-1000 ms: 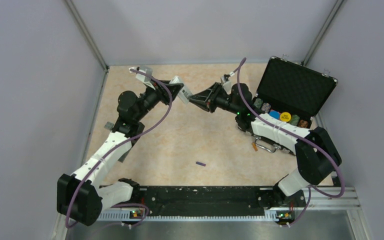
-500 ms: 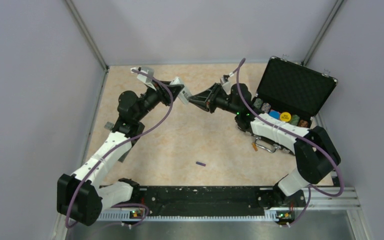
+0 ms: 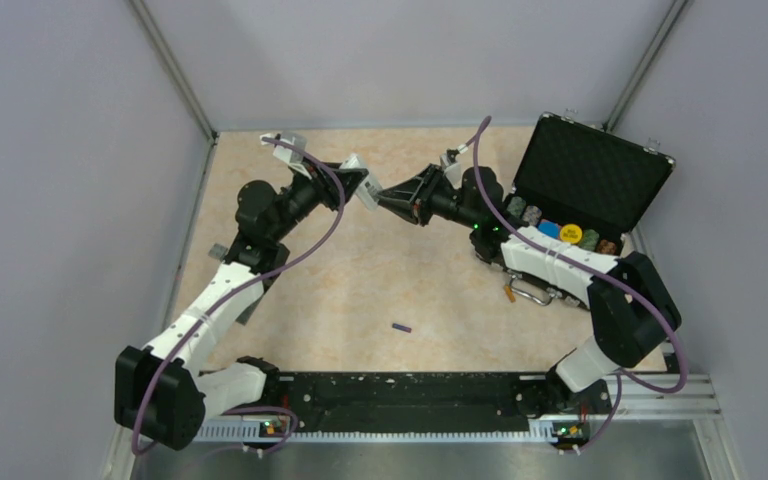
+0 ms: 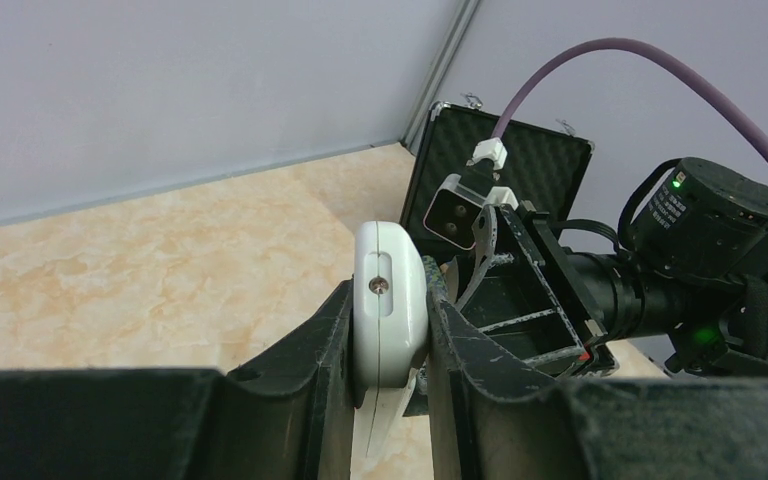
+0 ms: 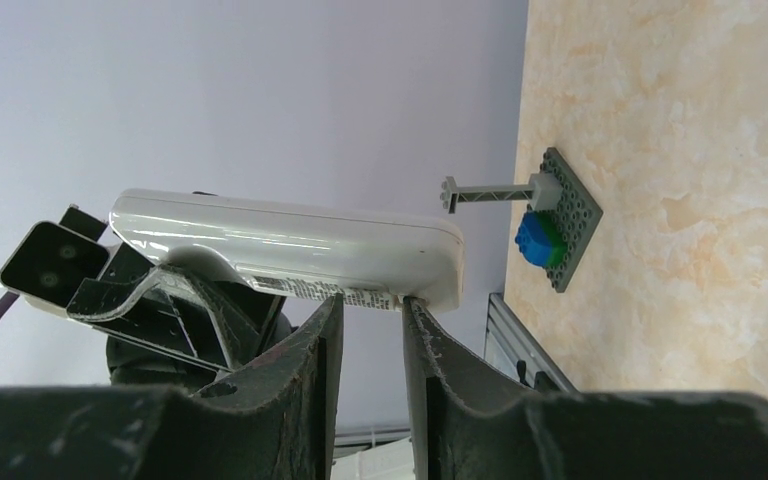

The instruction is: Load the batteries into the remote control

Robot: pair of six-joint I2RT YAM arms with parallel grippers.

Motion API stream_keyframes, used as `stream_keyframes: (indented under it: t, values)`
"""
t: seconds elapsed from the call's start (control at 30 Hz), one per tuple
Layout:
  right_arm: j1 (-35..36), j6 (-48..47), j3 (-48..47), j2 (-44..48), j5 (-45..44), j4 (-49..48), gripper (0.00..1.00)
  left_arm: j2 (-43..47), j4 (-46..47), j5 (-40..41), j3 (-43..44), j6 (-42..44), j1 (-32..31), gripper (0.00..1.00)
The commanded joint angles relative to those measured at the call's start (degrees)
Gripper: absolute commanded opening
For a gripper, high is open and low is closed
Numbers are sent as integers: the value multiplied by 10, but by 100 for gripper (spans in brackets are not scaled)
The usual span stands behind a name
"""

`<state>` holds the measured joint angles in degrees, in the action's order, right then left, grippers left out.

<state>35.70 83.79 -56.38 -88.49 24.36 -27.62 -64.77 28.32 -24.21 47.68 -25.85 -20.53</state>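
- Left gripper (image 4: 390,325) is clamped on the remote control (image 5: 290,245).
- Right gripper (image 5: 365,305) is seen narrowly parted, tips against the remote.
- Two batteries are seen on the table (image 3: 360,280).

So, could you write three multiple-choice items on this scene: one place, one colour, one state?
1. Where is the loose purple battery? A in the case; B on the table; C on the case's lid.
2. What colour is the remote control? A black; B white; C blue.
3. The left gripper is: A open; B shut on the battery; C shut on the remote control.
Key: B, it lies on bare table; B, its shell is white; C, both fingers press its sides.
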Motion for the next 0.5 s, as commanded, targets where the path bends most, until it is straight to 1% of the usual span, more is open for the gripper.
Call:
stream_keyframes:
  t: [0.0,0.2,0.47]
  values:
    - [-2,-2,-28,-19,-15,-18,29,3,63,-70,34,-78,-16,0]
    - [-2,0,-30,-29,-4,-38,29,-6,81,-101,37,-101,-17,0]
    - [-2,1,-29,-34,8,-80,28,-11,79,-114,44,-113,-16,0]
